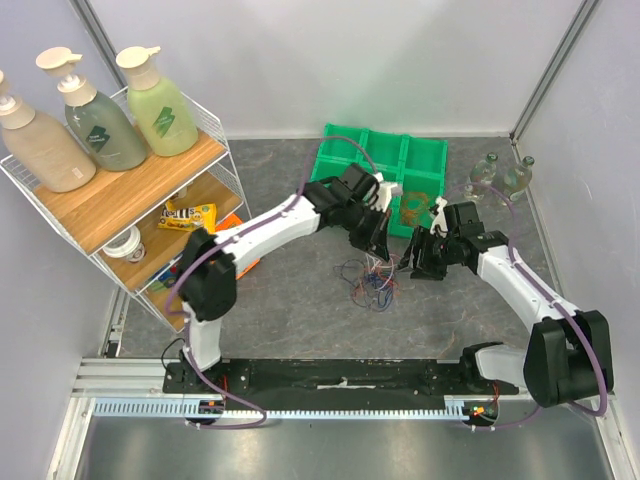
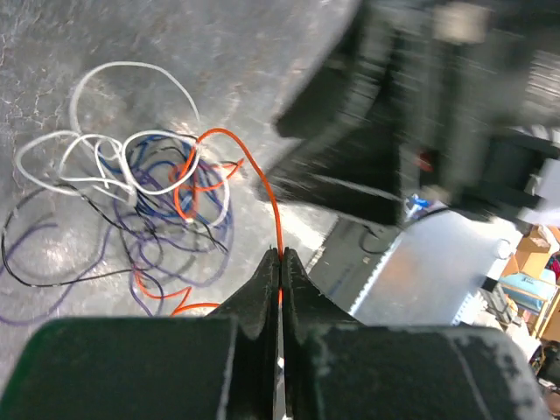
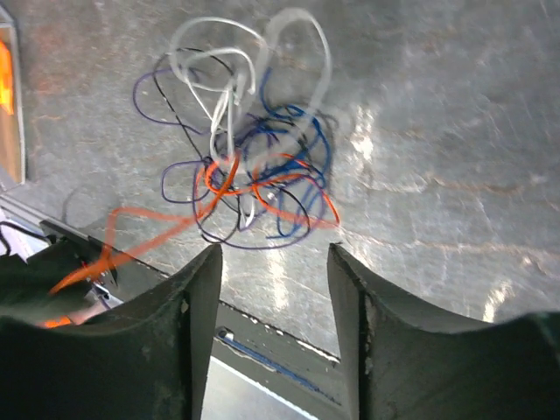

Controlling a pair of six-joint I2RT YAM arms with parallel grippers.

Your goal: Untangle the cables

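The left hand [image 2: 280, 261] clamps the orange wire [image 2: 260, 175], holding it raised from the cables [image 2: 140, 188], probably to slide it free. The right hand [image 3: 273, 255] hangs open above them.

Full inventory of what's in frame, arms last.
cables: one tangle, white, blue, black and orange-red, on the table between the grippers
orange-red cable: 1, runs from the tangle into the left gripper
tray: 1, green, compartmented, far side
clear bottles: 2, right of the tray
shelf: 1, white wire with wood boards, left
pump bottles: 3, beige, grey-green, light green, top board
snack packet: 1, yellow, middle board
left gripper: shut on the orange-red cable
right gripper: open, beside the tangle
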